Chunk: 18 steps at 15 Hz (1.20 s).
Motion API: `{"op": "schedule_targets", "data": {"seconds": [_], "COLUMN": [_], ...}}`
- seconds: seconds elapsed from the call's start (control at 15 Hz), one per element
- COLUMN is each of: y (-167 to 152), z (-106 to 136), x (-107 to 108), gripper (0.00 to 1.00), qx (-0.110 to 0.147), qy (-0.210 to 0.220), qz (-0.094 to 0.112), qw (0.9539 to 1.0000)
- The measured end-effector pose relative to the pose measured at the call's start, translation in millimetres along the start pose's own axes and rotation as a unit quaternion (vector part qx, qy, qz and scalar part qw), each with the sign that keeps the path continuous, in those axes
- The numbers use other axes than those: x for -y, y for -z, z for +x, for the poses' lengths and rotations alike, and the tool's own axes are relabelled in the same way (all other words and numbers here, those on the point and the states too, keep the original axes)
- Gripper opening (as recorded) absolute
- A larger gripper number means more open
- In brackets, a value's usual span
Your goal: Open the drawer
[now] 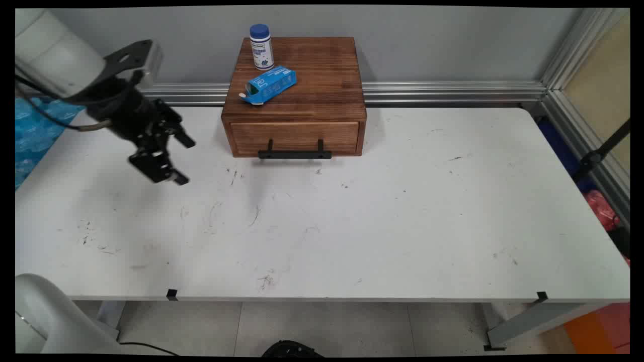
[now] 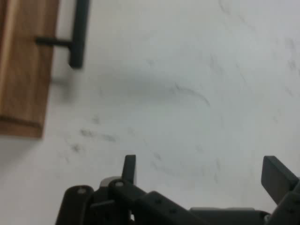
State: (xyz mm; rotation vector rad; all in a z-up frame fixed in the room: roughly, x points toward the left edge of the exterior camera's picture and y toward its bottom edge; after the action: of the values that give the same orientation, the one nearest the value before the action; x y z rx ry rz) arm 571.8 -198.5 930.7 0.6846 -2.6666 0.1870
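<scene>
One gripper (image 1: 183, 161) spread wide, empty, wooden drawer box (image 1: 294, 95) off to its side

The 2 fingers (image 2: 130, 168) stand wide apart above the scuffed white bench (image 2: 197, 75) — nothing between them. Beyond the left one: a wooden drawer front (image 2: 23, 65) with its black handle (image 2: 78, 33).

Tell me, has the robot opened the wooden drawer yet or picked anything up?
Not yet. The drawer looks shut, its black handle untouched. The gripper is open and empty, hovering over the white table left of the wooden box. The blue carton and white bottle sit on top of the box.
</scene>
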Motion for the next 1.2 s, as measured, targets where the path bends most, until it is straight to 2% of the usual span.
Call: {"op": "schedule_targets", "data": {"seconds": [0.2,0.47,0.87,1.2], "y": [-15.6,-36.8,-71.7,-107.4], "z": [24.3,55.9,88.7,104.5], "x": [12.9,28.3,48.0,56.6], "gripper": [1.00,1.00,1.00,1.00], "qx": [-0.027,-0.046,-0.047,-0.038], "qy": [0.015,0.024,0.030,0.036], "qz": [0.018,0.035,0.048,0.048], "qw": [0.9994,0.9981,0.9973,0.9975]}}
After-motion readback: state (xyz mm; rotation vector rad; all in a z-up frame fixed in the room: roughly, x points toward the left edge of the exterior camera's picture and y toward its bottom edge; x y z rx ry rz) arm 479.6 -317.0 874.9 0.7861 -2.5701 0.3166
